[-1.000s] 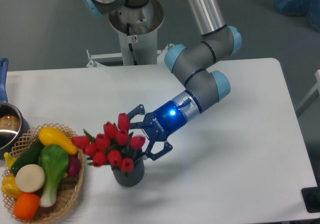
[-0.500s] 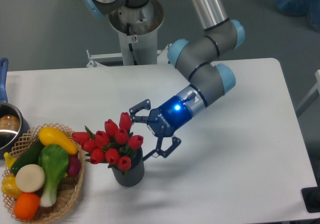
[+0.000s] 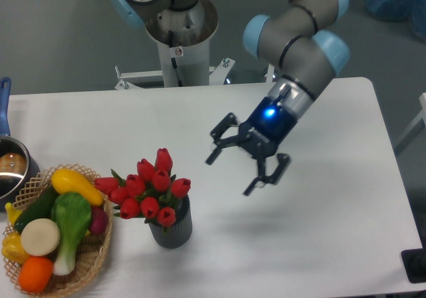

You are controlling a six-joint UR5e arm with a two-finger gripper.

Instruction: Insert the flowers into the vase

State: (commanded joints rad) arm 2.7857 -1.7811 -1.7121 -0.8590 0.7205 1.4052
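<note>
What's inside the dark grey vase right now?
The vase holds the flowers: red tulip buds and green leaves stand out of its mouth. The stems and the vase's inside are hidden by the blooms and its wall. The open claw is off to the side.

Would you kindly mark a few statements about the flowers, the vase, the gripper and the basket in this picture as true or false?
1. The flowers stand in the vase. True.
2. The gripper is shut on the flowers. False: it is open, apart from them, to the right of the vase in the picture.
3. The vase lies on its side. False: it stands upright on the table.
4. A basket of toy vegetables sits left of the vase in the picture. True.
5. The metal pot stands at the table's right edge. False: it is at the left edge, behind the basket.
</note>
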